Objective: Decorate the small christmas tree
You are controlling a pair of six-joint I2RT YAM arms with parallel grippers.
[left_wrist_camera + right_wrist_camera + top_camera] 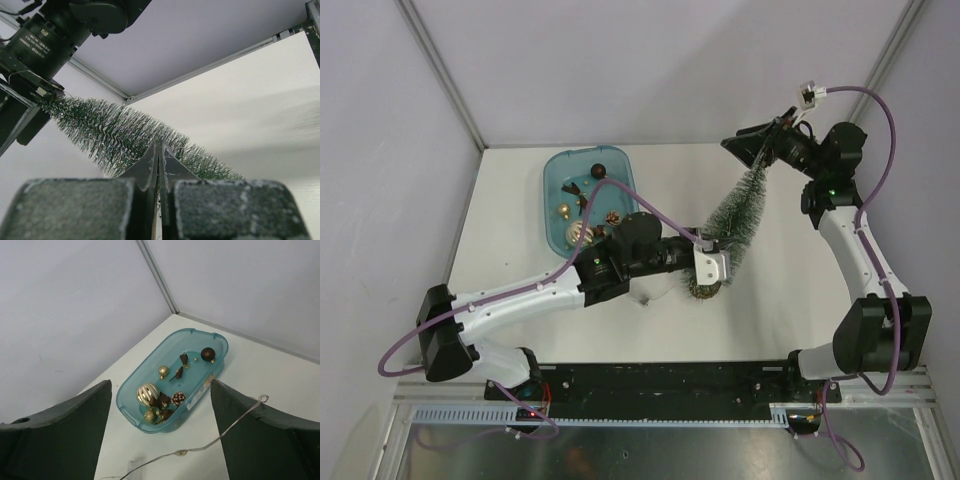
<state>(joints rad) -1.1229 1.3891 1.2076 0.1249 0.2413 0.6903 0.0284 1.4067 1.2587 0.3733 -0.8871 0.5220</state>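
The left arm [520, 298] lay stretched from the lower left to the centre of the overhead view, and the left gripper [716, 262] had its jaws pressed together. The right arm [855, 250] stood along the right edge, bent leftward at the top, and the right gripper [760, 142] at upper right was spread wide.

White table [770, 300], blue tray [582, 153] of baubles [148, 394] toward its far left, thin wire [182, 452] beside the tray
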